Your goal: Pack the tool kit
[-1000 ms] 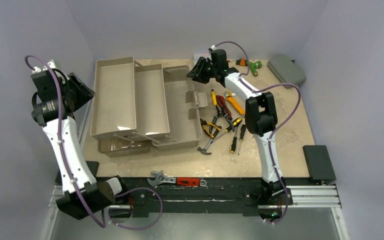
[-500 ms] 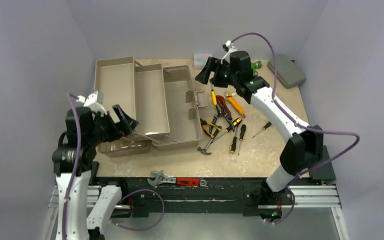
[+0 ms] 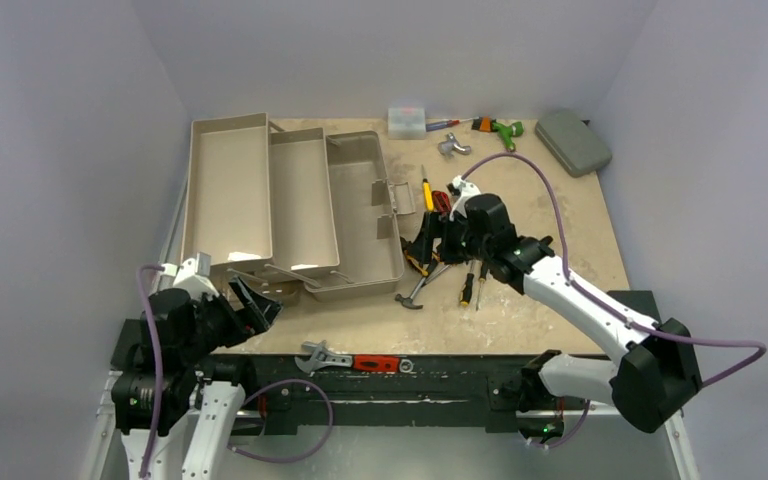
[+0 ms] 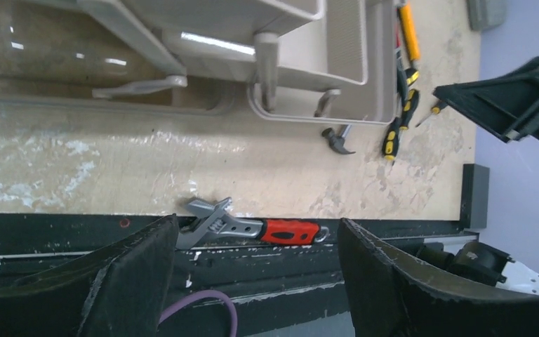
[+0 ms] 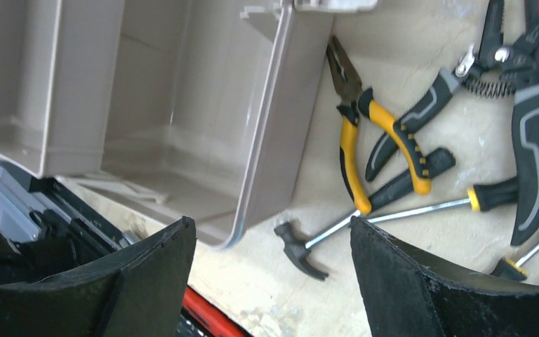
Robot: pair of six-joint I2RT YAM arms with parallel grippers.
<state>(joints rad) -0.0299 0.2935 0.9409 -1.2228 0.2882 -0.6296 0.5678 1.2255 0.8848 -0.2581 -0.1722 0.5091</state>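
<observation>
the left gripper's (image 4: pixel 256 226) fingers (image 4: pixel 112 281) are spread wide and hold nothing; in the left wrist view the two dark pads frame the near edge of the table (image 4: pixel 77 168), and an adjustable wrench (image 4: pixel 253 226) with a red handle lies in the gap between them, on the black rail below the tabletop. nothing touches either pad. from the top view the left gripper (image 3: pixel 247 308) is raised at the near left corner, just beside the front of the toolbox (image 3: pixel 360 215)

the right gripper's (image 5: pixel 270 225) fingers (image 5: pixel 407 281) are also fully apart and empty. in the right wrist view they hang over the near right corner of the toolbox (image 5: pixel 274 140) and the small hammer (image 5: pixel 302 249) just beside that corner, with no contact that can be seen. yellow-handled pliers (image 5: pixel 351 147) lie next to the toolbox wall, and further dark-handled tools are heaped to the right of them. from above, the right gripper (image 3: pixel 428 240) is over this heap of hand tools

the toolbox stands open on the left half of the table, its two fold-out trays (image 3: pixel 228 190) swung out to the left, and the main compartment shows bare. the hammer (image 3: pixel 412 292) and two screwdrivers (image 3: pixel 472 283) lie on the table to its right. at the far edge lie a small clear box (image 3: pixel 407 120), a green-handled tool (image 3: pixel 500 128) and a flat grey-green case (image 3: pixel 572 140)
</observation>
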